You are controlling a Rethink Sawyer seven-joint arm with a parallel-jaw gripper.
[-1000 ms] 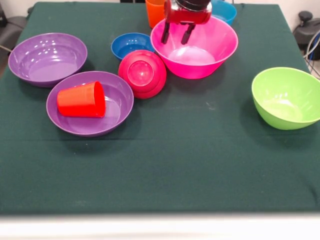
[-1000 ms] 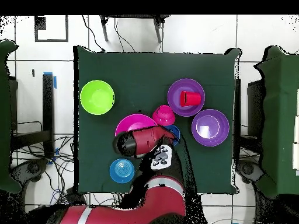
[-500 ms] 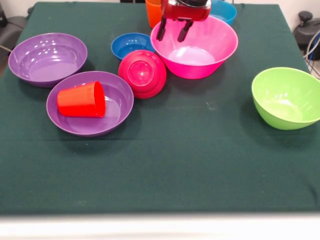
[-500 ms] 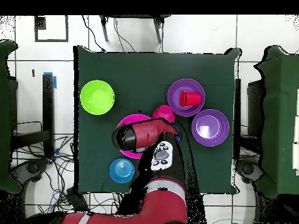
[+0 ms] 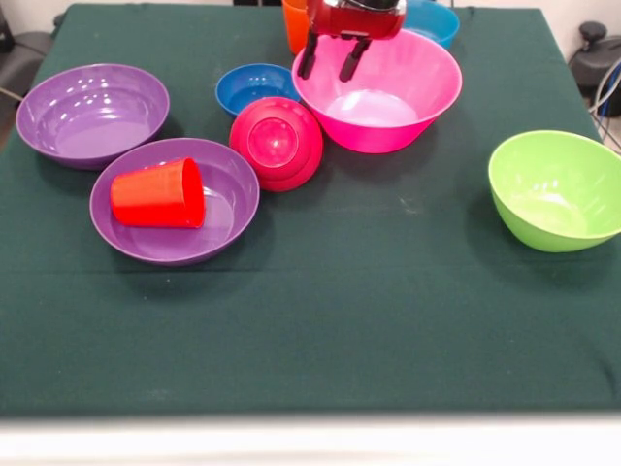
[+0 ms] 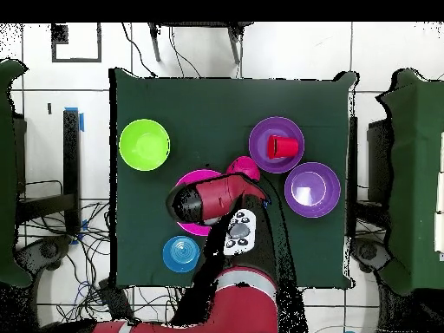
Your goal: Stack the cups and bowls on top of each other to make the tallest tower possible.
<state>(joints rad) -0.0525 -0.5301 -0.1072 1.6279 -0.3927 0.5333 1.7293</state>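
Over pink bowl [image 5: 378,92]: tool [image 5: 327,64], jaws apart, empty.
Cups: red cup [image 5: 158,194] on its side in purple bowl [image 5: 228,199]; orange cup [image 5: 299,24] behind tool.
Risk: descending finger may clip pink rim, shoving it against crimson bowl [image 5: 277,142].

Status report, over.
Hand open, empty, above pink bowl rim. No tower: red cup on its side in purple bowl, crimson bowl tipped. Nothing blocking.
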